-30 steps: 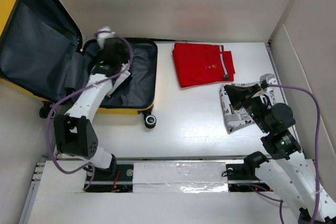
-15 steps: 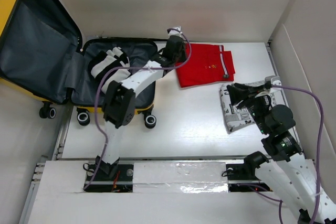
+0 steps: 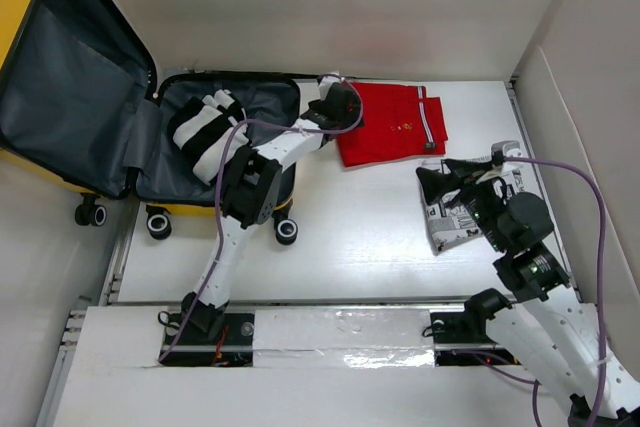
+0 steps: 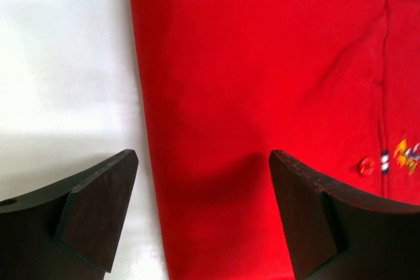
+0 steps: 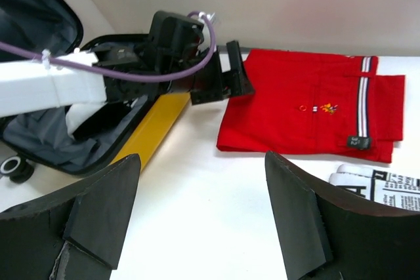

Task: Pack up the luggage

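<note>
Luggage [image 3: 70,87] open at table's [image 3: 360,237] far left corner, striped garment [image 3: 205,127] now inside; left tool [image 4: 202,162] moved across, jaws wide over red shirt's [image 3: 385,122] left edge; right tool [image 3: 455,175] newly wide above newsprint-pattern cloth [image 3: 455,222] by right edge; two items likely left to pack.

You can see a folded red cloth [image 3: 385,122] lying flat on the white table [image 3: 350,247] — stripes at one edge. Near it, to the right, lies a newsprint cloth [image 3: 448,232]. A striped cloth [image 3: 203,134] sits far left.
</note>
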Tool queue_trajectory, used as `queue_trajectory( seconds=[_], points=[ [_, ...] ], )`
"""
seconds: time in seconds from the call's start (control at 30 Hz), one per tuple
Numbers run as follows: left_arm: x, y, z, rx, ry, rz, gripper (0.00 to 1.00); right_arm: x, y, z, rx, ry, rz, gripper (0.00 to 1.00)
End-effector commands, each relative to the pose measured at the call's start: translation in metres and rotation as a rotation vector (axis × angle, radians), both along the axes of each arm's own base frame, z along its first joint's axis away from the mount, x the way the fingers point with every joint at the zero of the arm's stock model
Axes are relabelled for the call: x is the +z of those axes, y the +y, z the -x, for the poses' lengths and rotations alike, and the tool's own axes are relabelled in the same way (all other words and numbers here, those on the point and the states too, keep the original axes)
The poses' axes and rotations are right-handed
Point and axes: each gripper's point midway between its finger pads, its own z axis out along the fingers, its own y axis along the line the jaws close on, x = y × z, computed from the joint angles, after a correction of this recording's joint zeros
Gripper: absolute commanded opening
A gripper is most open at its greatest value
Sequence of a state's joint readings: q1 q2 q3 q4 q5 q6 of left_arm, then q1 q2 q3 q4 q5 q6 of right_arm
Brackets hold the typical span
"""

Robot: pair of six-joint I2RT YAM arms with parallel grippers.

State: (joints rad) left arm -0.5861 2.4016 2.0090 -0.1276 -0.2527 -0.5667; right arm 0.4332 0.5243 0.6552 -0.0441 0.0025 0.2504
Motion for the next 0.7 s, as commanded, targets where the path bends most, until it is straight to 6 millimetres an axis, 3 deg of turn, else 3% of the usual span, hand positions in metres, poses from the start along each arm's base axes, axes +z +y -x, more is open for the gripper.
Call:
queue_trajectory(
  seconds=[0.0, 0.03, 0.1, 0.13, 0.17, 0.23, 0.37, 0.47, 0.53, 0.57, 0.6, 0.67],
  points=[
    [0.012, -0.004, -0.020, 0.001, -0.024, 0.098, 0.80, 0.005, 0.012, 0.004, 0.070, -0.033, 0.014, 0.82],
    [-0.001, -0.003, -0.023, -0.002, -0.008, 0.101, 0.80, 0.011, 0.013, 0.003, 0.076, -0.055, 0.004, 0.82],
    [-0.005, -0.012, -0.025, -0.030, -0.001, 0.131, 0.81, 0.010, 0.016, 0.003, 0.088, -0.055, 0.006, 0.82],
    [-0.019, -0.016, -0.025, -0.039, 0.017, 0.136, 0.81, 0.011, 0.016, 0.003, 0.091, -0.056, 0.007, 0.82],
    [-0.012, -0.023, -0.029, -0.047, 0.012, 0.169, 0.81, 0.010, 0.017, 0.003, 0.096, -0.055, 0.008, 0.82],
    [-0.027, -0.025, -0.032, -0.050, 0.046, 0.190, 0.80, 0.010, 0.020, 0.003, 0.109, -0.055, 0.010, 0.83],
    [-0.028, -0.036, -0.038, -0.050, 0.067, 0.282, 0.77, 0.011, 0.020, 0.004, 0.117, -0.059, 0.012, 0.83],
    [-0.042, -0.048, -0.036, -0.090, 0.117, 0.367, 0.71, 0.014, 0.021, 0.006, 0.126, -0.068, 0.010, 0.83],
    [-0.049, -0.055, -0.035, -0.091, 0.137, 0.415, 0.56, 0.014, 0.022, 0.008, 0.133, -0.072, 0.009, 0.83],
    [-0.046, -0.059, -0.036, -0.104, 0.128, 0.439, 0.49, 0.016, 0.022, 0.009, 0.136, -0.078, 0.007, 0.83],
    [-0.044, -0.061, -0.038, -0.106, 0.112, 0.454, 0.34, 0.017, 0.022, 0.010, 0.137, -0.083, 0.009, 0.83],
    [-0.029, -0.069, -0.040, -0.122, 0.066, 0.481, 0.21, 0.020, 0.020, 0.014, 0.136, -0.094, 0.004, 0.83]
  ],
)
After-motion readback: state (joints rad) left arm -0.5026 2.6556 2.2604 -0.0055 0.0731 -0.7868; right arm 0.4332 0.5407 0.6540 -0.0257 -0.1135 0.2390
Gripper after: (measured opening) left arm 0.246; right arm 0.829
